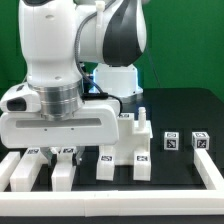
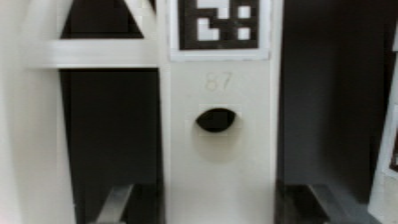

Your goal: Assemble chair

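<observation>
Black table [image 1: 185, 105], tagged chair bar [image 2: 217, 150] directly beneath the hand [image 1: 58, 153].

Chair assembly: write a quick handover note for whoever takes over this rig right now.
Gripper: down low near the front border rail, with one finger on each side of a white tagged bar that has a round hole. It is most likely clamped.
Parts: a cluster of tagged white pieces sits mid-table. Two small cubes lie apart toward the exterior view's right.
Done: no finished chair is visible. I cannot tell whether any pieces in the cluster are joined.
Left: most of the joining, by the look of it.
</observation>
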